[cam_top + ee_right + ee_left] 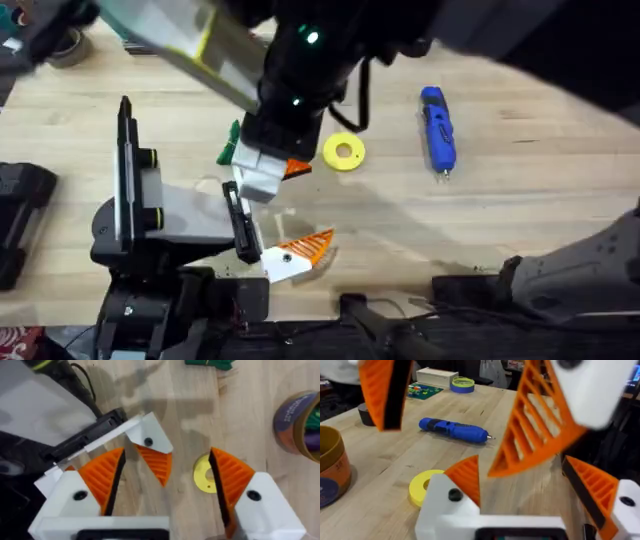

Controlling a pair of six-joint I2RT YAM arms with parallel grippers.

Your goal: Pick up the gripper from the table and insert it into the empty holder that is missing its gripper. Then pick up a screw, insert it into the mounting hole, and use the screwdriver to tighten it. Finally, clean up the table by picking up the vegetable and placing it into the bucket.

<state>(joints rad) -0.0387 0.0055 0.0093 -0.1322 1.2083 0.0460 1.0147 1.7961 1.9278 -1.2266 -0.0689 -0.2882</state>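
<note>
- The right claw is held spread; its two white fingers with orange ribbed pads are seen well apart.
- The left claw is also spread, and nothing is pinched between its own pads.
- In the right wrist view, one white finger block of the left claw, with its orange wedge, is found between the two fingers of the right claw. Whether they are touching cannot be told.
- In the left wrist view, the fingers of the right claw are seen hanging close over the left claw, tips downward.
- Which orange wedge is the loose one, and which holder is without its wedge, cannot be told.
- The screwdriver is laid flat on the wooden table, well apart from both claws, on the far side of a yellow disc.
- The yellow disc is laid just beside the right claw, in the gap between its fingers as seen by the wrist camera.
- The vegetable is placed on the table just beside the right claw, on the side opposite to the disc.
- The bucket is stood upright on the table, near the left claw, beyond the yellow disc; from the right claw it is seen past the outer side of one finger.
</note>
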